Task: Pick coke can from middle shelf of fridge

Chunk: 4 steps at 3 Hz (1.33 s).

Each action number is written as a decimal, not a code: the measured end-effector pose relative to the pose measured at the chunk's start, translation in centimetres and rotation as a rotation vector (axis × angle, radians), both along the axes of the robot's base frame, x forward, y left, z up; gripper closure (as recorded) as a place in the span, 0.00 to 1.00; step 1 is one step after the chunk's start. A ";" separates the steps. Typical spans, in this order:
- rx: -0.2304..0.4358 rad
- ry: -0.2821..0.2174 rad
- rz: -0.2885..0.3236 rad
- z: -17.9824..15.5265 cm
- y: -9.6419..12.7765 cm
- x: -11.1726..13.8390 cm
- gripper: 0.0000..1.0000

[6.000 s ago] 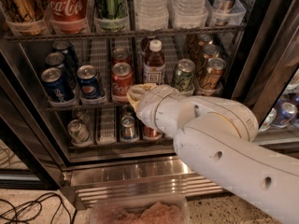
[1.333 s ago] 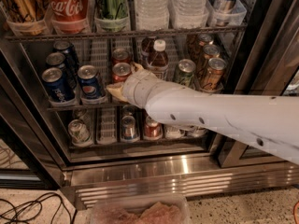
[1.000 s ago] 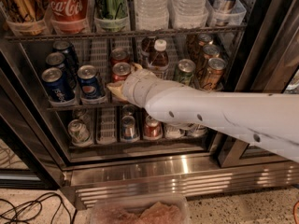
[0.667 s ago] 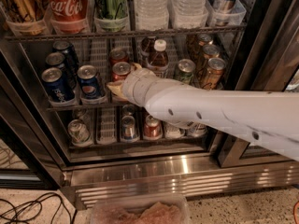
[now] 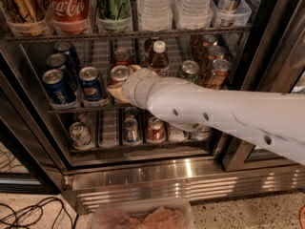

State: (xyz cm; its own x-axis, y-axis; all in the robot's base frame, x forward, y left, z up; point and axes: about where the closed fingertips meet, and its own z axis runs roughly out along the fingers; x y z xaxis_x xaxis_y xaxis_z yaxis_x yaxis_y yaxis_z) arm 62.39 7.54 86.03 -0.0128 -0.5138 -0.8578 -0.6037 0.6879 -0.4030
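The coke can (image 5: 119, 74), red with a silver top, stands at the front of the middle shelf (image 5: 71, 109), a wire rack with white lane tracks inside the fridge (image 5: 157, 175). Only its top and upper side show. My gripper (image 5: 116, 88) is at the end of the white arm that reaches in from the right. It sits right at the coke can's lower front and hides the can's body. A second red can (image 5: 122, 56) stands behind the coke can in the same lane.
Blue Pepsi cans (image 5: 90, 82) stand just left of the coke can. A brown bottle (image 5: 158, 57), a green can (image 5: 189, 70) and brown cans (image 5: 217, 73) stand to its right. A bigger Coca-Cola can (image 5: 69, 6) sits on the rack above. More cans (image 5: 155, 129) fill the lower shelf.
Since six seconds ago the arm has stretched up and left to the coke can. Over the last second it has hardly moved.
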 end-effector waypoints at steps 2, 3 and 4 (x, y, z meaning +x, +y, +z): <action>-0.031 -0.004 0.031 1.0 -0.6 -2.2 1.00; -0.049 -0.010 0.054 1.8 -1.0 -3.4 1.00; -0.062 0.000 0.100 2.6 -1.0 -4.8 1.00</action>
State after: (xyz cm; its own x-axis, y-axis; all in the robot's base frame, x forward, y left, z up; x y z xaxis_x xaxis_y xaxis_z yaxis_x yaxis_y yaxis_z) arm 57.58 6.51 88.65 0.0415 -0.5643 -0.8245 -0.6680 0.5980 -0.4429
